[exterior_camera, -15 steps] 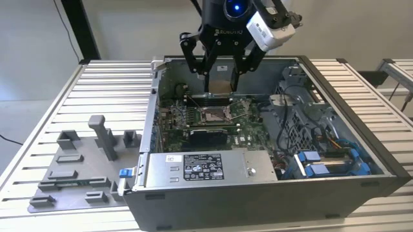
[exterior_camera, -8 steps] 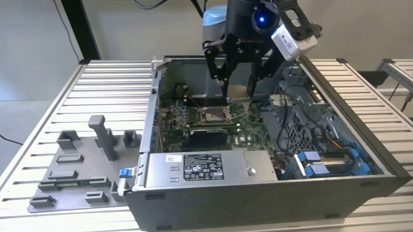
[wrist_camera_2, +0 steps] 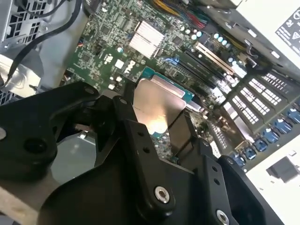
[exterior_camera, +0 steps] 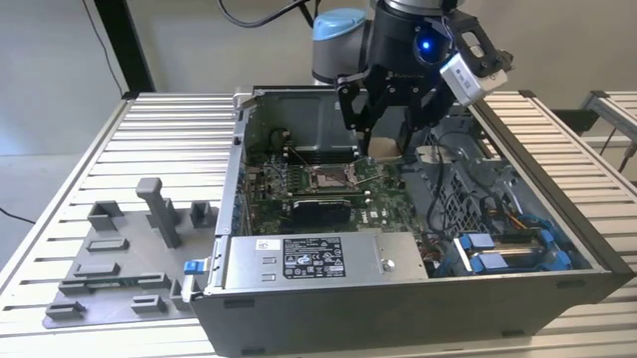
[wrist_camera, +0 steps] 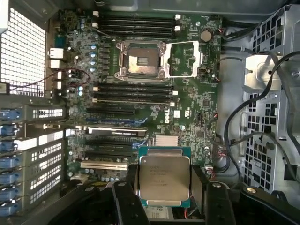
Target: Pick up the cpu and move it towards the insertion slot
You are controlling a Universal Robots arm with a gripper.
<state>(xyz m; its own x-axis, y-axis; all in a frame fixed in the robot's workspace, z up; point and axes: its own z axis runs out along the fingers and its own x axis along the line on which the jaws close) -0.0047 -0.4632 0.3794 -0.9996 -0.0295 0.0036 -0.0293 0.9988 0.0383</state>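
1. Gripper (wrist_camera: 164, 187): black fingers (wrist_camera: 125, 206) are seen on two opposite sides of the chip in both wrist views. The jaws are closed only as far as the chip's width and are clamped on its edges; nothing else is touched by them.

2. The cpu (wrist_camera: 164, 177): a flat square with a silvery top and a teal-edged rim, held level between the fingers and carried clear above the board. In the second wrist view the same chip (wrist_camera_2: 157, 105) is shown from a slanted angle, its metal face catching light. In the exterior view it appears as a small tan block (exterior_camera: 384, 149) under the arm, inside the open computer case (exterior_camera: 418, 298).

3. Motherboard (wrist_camera: 197, 108): green, lying beneath the held chip, with dark slot rows between the chip and the socket.

4. The insertion slot (wrist_camera: 140, 63): a square socket with a tan-gold centre, its metal frame swung open beside it. It is found empty and lies well apart from the chip, across the slot rows. In the exterior view it (exterior_camera: 329, 177) sits just beside and below the carried chip.

5. Progress: the pick-up is judged complete; the carry toward the socket is judged partly done, with the chip not yet over it.
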